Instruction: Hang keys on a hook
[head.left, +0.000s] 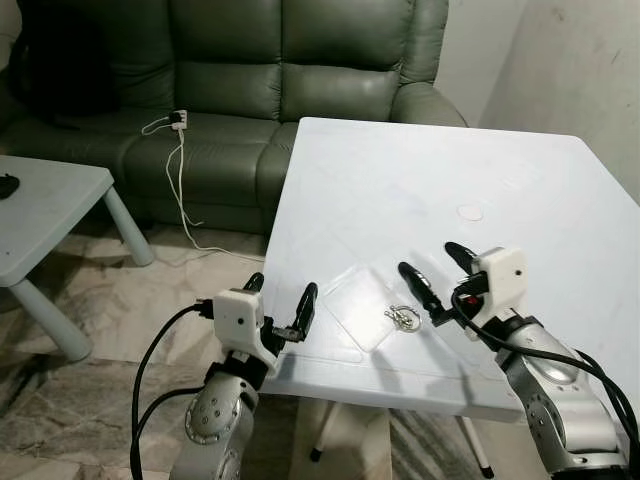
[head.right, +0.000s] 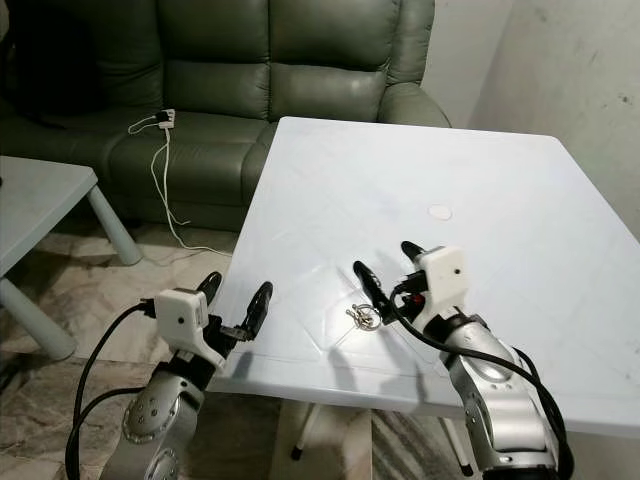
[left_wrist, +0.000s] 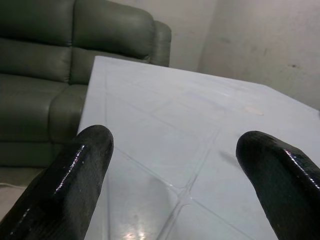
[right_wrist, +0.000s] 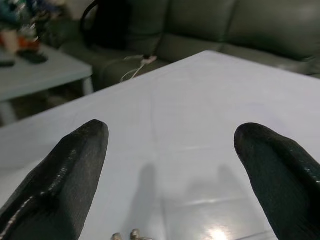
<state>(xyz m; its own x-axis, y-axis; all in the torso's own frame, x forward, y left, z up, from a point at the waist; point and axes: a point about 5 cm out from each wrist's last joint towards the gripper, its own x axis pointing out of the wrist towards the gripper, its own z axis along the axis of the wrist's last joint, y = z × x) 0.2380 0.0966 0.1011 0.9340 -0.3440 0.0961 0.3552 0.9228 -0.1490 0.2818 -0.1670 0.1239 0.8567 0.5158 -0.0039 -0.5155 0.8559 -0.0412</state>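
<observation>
A small bunch of silver keys (head.left: 403, 317) lies on the white table (head.left: 420, 190) near its front edge. My right gripper (head.left: 432, 268) hovers open just above and to the right of the keys, with nothing between its fingers. A sliver of the keys (right_wrist: 127, 235) peeks in at the edge of the right wrist view. My left gripper (head.left: 282, 301) stands open at the table's front left corner, off to the left of the keys, holding nothing. I see no hook.
A dark green sofa (head.left: 260, 80) stands behind the table, with a white charger and cable (head.left: 180, 150) trailing off its seat. A low light-blue side table (head.left: 45, 220) stands to the left. A pale wall (head.left: 570, 60) rises at the right.
</observation>
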